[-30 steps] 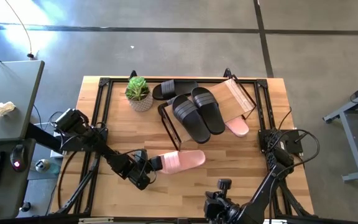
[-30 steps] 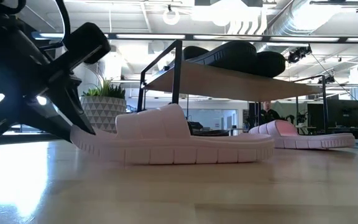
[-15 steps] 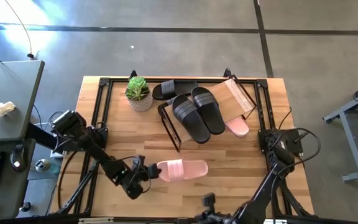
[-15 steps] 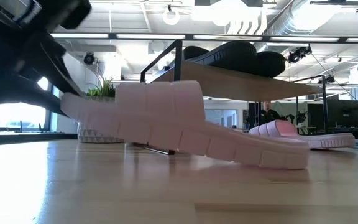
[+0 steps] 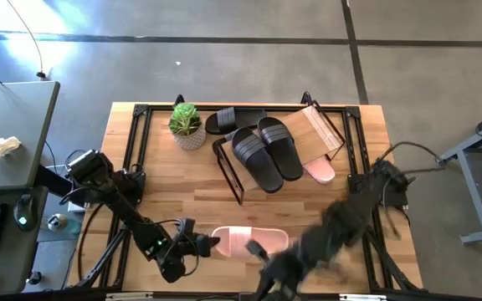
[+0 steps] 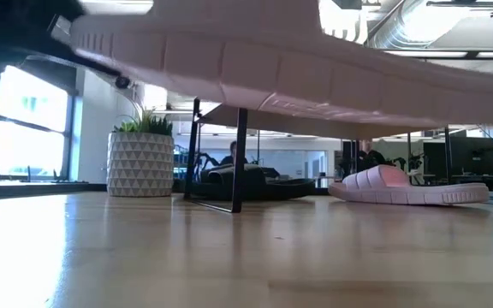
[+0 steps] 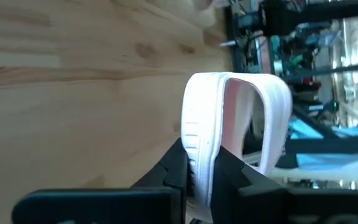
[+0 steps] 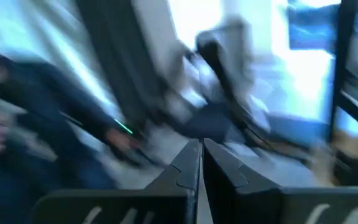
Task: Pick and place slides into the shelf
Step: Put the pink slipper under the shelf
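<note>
Slides are what you are handling: your left gripper (image 5: 206, 244) has its dark fingers (image 7: 178, 167) pinched on the toe edge of a plain pale pink slip-on slide (image 5: 251, 242), at the near edge of the light wood table (image 5: 166, 180). In the low view that pink slide (image 6: 298, 64) hangs clear above the tabletop, its ribbed sole edge running across the top of the picture and sloping down away from the gripped end. Your left arm reaches from its base at the table's left side diagonally toward the near edge, forearm low, wrist turned so the gripper points to the right along the slide's length. The left wrist view shows the slide (image 7: 235, 137) end-on, its strap arching up beyond the fingers.

Your right gripper (image 8: 201, 163) has its two fingers pressed together with nothing between them. The right arm is smeared with motion in the high view, stretching from its base at the table's right side toward the near edge, close to the heel of the held slide; you cannot tell its exact pose.

The small shelf of thin black metal frame with a light wood board (image 5: 318, 130) stands at the far middle of the table, with two black ribbed-strap slides (image 5: 266, 152) on top. The second pale pink slide (image 5: 319, 171) lies partly under the board's right end, and another black slide (image 5: 228, 119) lies behind the shelf, beside a potted green plant in a white patterned pot (image 5: 187, 125).
</note>
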`<state>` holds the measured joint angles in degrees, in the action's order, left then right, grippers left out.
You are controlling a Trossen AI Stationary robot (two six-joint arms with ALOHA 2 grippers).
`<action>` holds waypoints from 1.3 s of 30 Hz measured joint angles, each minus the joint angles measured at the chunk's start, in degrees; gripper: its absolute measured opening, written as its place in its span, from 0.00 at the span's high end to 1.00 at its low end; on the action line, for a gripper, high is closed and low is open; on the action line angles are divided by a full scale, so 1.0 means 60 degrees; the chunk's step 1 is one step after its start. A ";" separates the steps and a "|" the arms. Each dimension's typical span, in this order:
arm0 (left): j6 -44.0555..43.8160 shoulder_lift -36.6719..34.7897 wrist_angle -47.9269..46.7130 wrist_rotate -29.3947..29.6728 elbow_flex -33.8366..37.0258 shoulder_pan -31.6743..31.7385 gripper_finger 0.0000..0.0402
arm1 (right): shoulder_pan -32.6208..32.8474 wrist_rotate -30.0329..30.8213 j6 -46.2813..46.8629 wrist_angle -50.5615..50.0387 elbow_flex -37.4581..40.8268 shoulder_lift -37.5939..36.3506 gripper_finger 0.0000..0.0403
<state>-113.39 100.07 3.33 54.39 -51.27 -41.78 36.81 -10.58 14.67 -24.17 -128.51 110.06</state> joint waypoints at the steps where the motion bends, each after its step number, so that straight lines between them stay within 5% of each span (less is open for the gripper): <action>1: 0.0194 -0.0018 -0.0004 -0.0056 -0.0074 0.0004 0.94 | -0.0249 -0.0874 0.0303 0.0546 -0.0009 -0.0123 0.97; 5: 0.1093 -0.0083 -0.0002 -0.0164 -0.0333 0.0004 0.96 | -0.0889 -0.3936 0.0622 0.3122 -0.0010 -0.0289 0.97; 8: 0.1765 -0.0241 0.0044 -0.0304 -0.0515 0.0028 0.96 | -0.1309 -0.4258 0.0665 0.3203 -0.0010 -0.0562 0.98; 10: 0.2229 -0.0372 -0.0014 -0.0393 -0.0569 0.0022 0.95 | -0.1505 -0.2897 -0.0125 0.1544 -0.0010 -0.0992 0.99; 13: 0.2800 -0.0645 -0.0009 -0.0389 -0.0636 0.0022 0.94 | -0.1492 0.0520 -0.1143 -0.1632 -0.0010 -0.1732 1.00; 19: 0.3434 -0.1003 0.0007 -0.0231 -0.0640 0.0025 0.96 | -0.0414 0.3844 -0.0826 -0.4042 -0.0004 -0.3042 1.00; 25: 0.3618 -0.1186 0.0036 -0.0030 -0.0640 0.0031 0.94 | 0.1504 0.8680 0.3046 -0.8215 0.0001 -0.3420 1.00; 29: 0.3769 -0.1282 0.0102 0.0194 -0.0640 0.0023 0.96 | 0.2978 1.0893 0.6477 -1.0204 0.0394 -0.3271 1.00; 34: 0.4307 -0.1293 0.0609 0.0325 -0.0640 0.0025 0.95 | 0.3825 1.0984 0.7474 -0.7961 0.2983 -0.3459 1.00; 39: 0.4466 -0.1293 0.0725 0.0328 -0.0640 0.0025 0.95 | 0.3173 0.7577 0.4182 -0.0470 0.6224 -0.3898 1.00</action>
<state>-86.59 92.31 7.68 56.36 -55.11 -41.63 55.85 34.88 39.76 -26.98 -91.17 86.67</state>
